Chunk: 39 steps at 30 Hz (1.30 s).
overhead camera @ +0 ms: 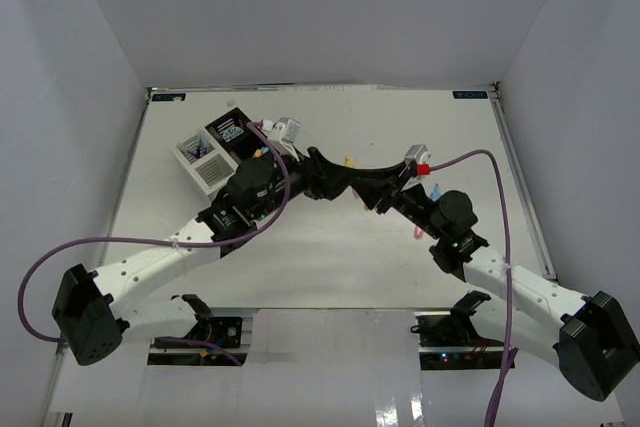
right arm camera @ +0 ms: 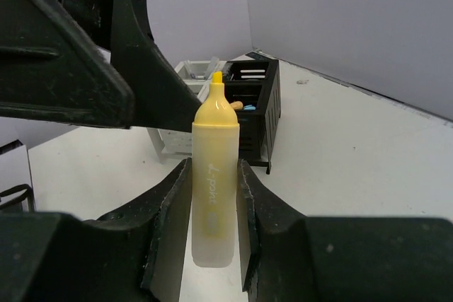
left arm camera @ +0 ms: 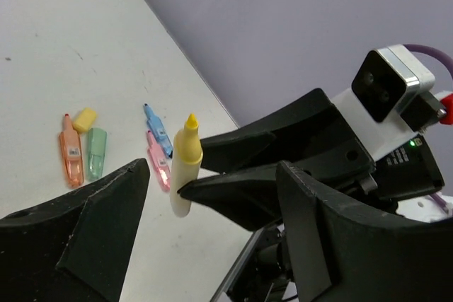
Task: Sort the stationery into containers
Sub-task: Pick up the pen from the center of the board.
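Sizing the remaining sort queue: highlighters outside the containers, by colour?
orange highlighter: 1
green highlighter: 1
blue highlighter: 1
pink highlighter: 1
yellow highlighter: 1, uncapped, gripped in the right hand
Total: 5
Not counted: 1 short yellow piece beside the orange one, possibly a cap.
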Each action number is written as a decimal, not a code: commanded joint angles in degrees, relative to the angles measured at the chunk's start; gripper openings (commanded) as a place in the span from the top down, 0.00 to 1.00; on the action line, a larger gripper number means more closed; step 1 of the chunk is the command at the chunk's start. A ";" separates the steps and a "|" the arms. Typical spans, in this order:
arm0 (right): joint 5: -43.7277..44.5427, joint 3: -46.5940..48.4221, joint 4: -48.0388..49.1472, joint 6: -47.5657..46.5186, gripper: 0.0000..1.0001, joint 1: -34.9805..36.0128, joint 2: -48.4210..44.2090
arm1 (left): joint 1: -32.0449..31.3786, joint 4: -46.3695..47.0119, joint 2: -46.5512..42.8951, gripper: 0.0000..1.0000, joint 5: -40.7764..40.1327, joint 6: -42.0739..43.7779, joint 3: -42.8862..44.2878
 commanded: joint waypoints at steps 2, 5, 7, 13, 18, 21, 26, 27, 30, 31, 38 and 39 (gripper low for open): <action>1.97 0.85 4.44 -2.27 0.92 1.51 0.36 | -2.89 1.54 2.30 0.19 -9.25 3.22 3.54; 2.50 1.03 4.00 -2.98 0.92 2.21 0.63 | -4.48 1.36 4.59 0.24 -12.24 5.15 4.69; 2.93 0.94 4.00 -3.42 0.92 2.57 0.45 | -5.01 1.18 5.73 0.27 -14.09 5.42 5.04; 4.08 0.85 3.47 -4.65 0.92 3.09 0.19 | -5.54 0.57 6.96 0.48 -15.76 5.86 5.48; 3.90 0.94 3.21 -4.82 0.92 3.09 0.36 | -5.71 0.74 7.05 0.70 -15.06 7.00 5.92; 3.38 1.38 1.71 -5.09 0.92 3.18 0.63 | -5.80 1.44 6.53 0.84 -15.15 8.23 5.66; 2.23 1.90 0.04 -5.70 0.90 3.10 0.98 | -5.80 2.76 5.39 0.95 -14.97 9.73 4.87; 1.88 2.25 -1.18 -5.96 0.85 3.09 1.07 | -5.80 2.77 5.30 0.96 -14.88 10.08 4.86; 1.09 3.39 -4.43 -7.28 0.72 3.18 1.59 | -5.80 2.68 4.86 0.98 -14.97 12.10 5.04; 1.09 3.66 -4.96 -7.55 0.69 3.18 1.60 | -5.80 2.59 4.77 0.98 -15.06 12.80 5.13; 1.09 4.10 -9.10 -8.78 0.56 3.18 1.16 | -5.80 1.80 3.54 1.00 -15.85 16.76 5.30; 1.00 4.19 -9.45 -8.87 0.55 3.10 1.16 | -5.80 1.71 3.54 1.00 -15.85 17.02 5.39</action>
